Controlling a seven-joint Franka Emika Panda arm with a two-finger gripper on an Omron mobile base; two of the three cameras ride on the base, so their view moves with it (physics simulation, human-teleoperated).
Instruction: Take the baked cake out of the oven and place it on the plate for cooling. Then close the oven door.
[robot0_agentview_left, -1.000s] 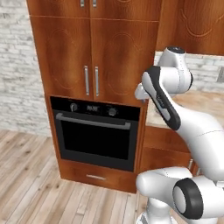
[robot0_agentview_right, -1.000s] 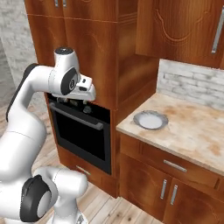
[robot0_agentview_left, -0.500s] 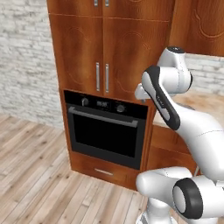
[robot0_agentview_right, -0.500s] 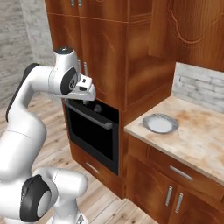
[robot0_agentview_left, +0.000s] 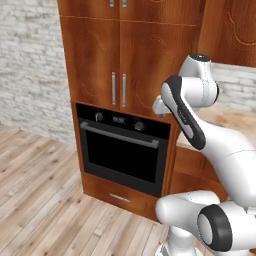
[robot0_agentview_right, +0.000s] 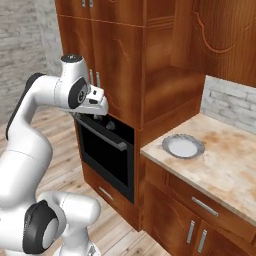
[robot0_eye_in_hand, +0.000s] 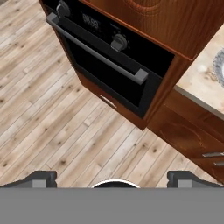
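The black oven (robot0_agentview_left: 122, 150) sits in a wood surround with its oven door (robot0_agentview_left: 120, 157) shut, and the silver bar handle (robot0_agentview_left: 119, 135) runs across the top of the door. The baked cake is hidden behind that door. The pale plate (robot0_agentview_right: 183, 146) lies on the counter right of the oven, and its rim also shows in the hand view (robot0_eye_in_hand: 220, 65). My gripper (robot0_agentview_right: 100, 111) hangs open and holds nothing, high in front of the oven's upper right corner and apart from the handle (robot0_eye_in_hand: 96, 50). Its fingertips (robot0_eye_in_hand: 41, 177) stand wide apart.
Tall wooden cabinet doors (robot0_agentview_left: 120, 55) rise above the oven and a drawer (robot0_agentview_left: 120, 197) sits below it. The stone counter (robot0_agentview_right: 220, 170) has lower cabinets under it. Open wood floor (robot0_agentview_left: 45, 200) stretches in front and to the left.
The whole scene has slid to the right in both base views, so the base has driven. The arm keeps its pose, the gripper stays open and the oven door stays shut.
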